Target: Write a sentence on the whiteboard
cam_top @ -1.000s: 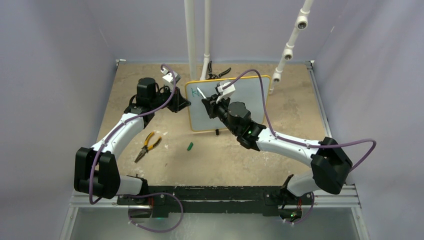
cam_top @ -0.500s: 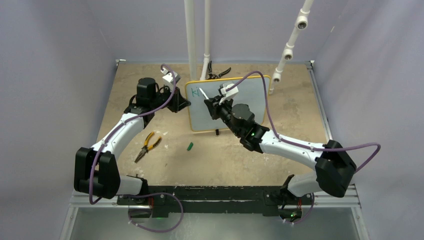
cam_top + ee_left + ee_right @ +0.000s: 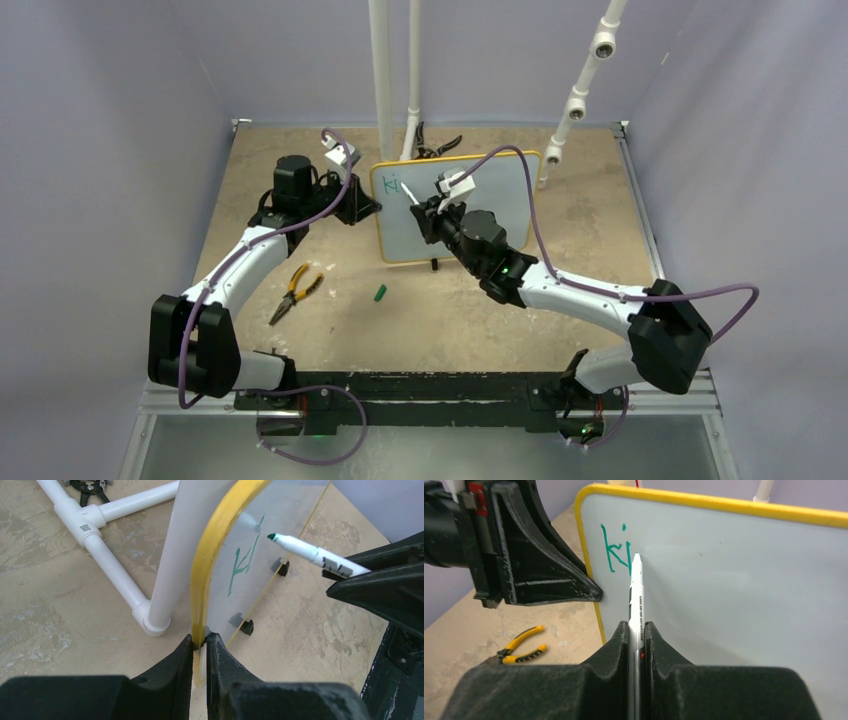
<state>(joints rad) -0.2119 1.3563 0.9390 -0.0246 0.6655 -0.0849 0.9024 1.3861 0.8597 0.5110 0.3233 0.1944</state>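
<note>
Now the sentence (image 3: 616,550) reads "ki" in teal-green where a second ago only the "k" stood: an "i" with its dot has been added just to its right, in the top left corner of the whiteboard (image 3: 749,590). The board stands upright on small black feet toward the far middle of the bench (image 3: 450,320). The marker (image 3: 636,600) has shifted slightly rightward. Its green tip sits just beside the stem of the "i", and in the left wrist view it seems just clear of the surface, though that is hard to settle. The right claw (image 3: 637,630) is closed tight on the marker's barrel. The left claw (image 3: 200,642) is pinched on the board's yellow frame at its left edge, unmoved over the second. By my reading the first word is barely begun, with the "n" likely next and most of the board blank. Some pliers (image 3: 295,290) and a green cap (image 3: 380,294) lie on the bench nearer the arms, apart from the board.
</note>
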